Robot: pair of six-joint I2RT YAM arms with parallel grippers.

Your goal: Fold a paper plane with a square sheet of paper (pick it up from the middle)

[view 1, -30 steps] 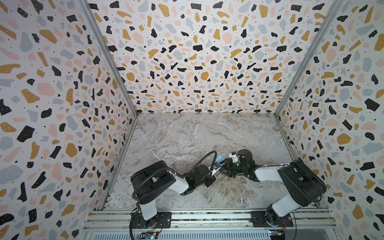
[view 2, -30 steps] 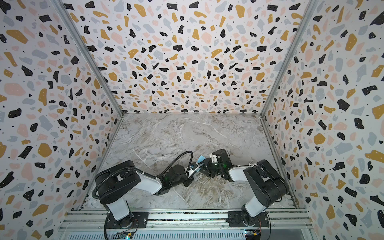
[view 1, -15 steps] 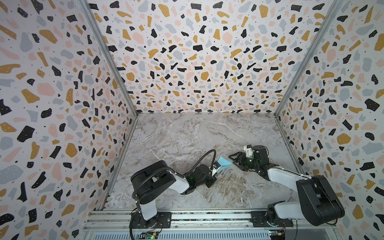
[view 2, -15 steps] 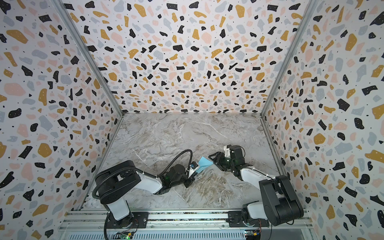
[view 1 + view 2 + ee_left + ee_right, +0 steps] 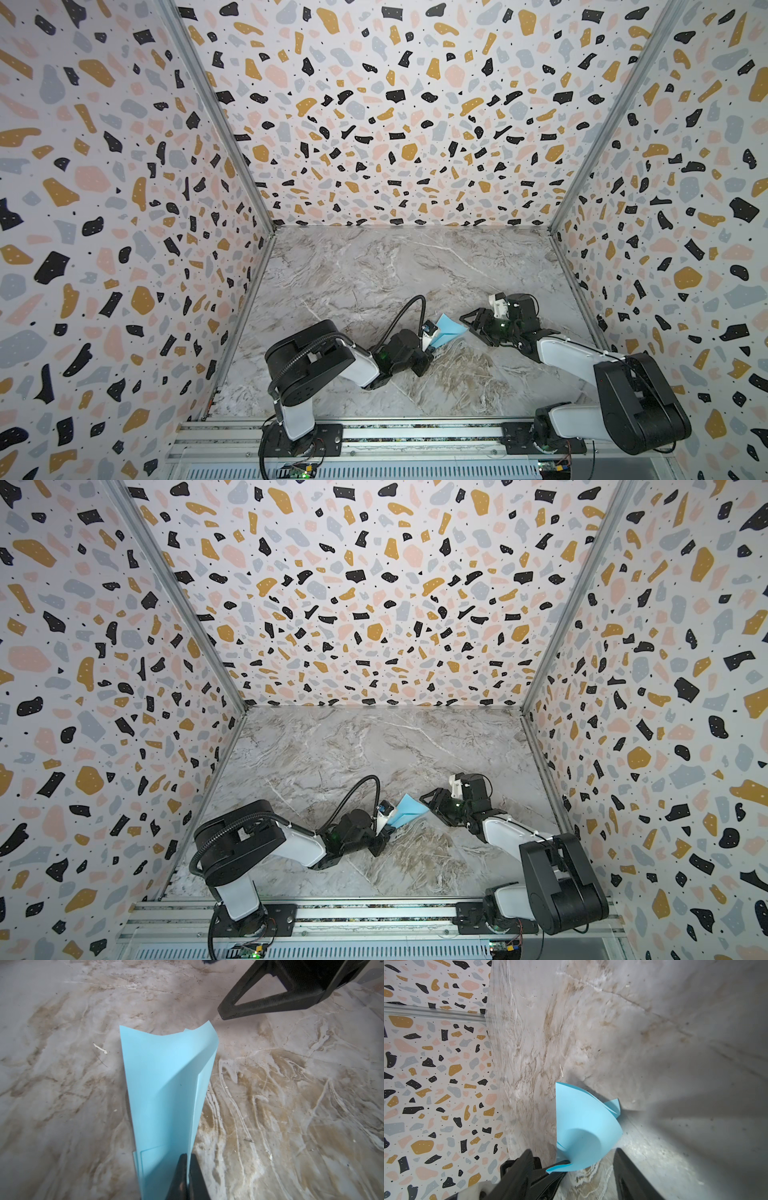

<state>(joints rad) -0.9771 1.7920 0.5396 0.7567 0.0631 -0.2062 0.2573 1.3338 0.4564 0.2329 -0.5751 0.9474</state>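
The paper plane [image 5: 444, 332] is pinched tight at its narrow end by the left gripper [image 5: 188, 1160]; it is kept low over the marbled table [image 5: 374, 270], near the front middle; its long side is pointed from that gripper straight at the right gripper [image 5: 468, 325]; that one is spread wide with nothing in it, just beside the wide, curled end, so it is judged nearer there; the paper is thin, light blue, smooth and creased along its length.
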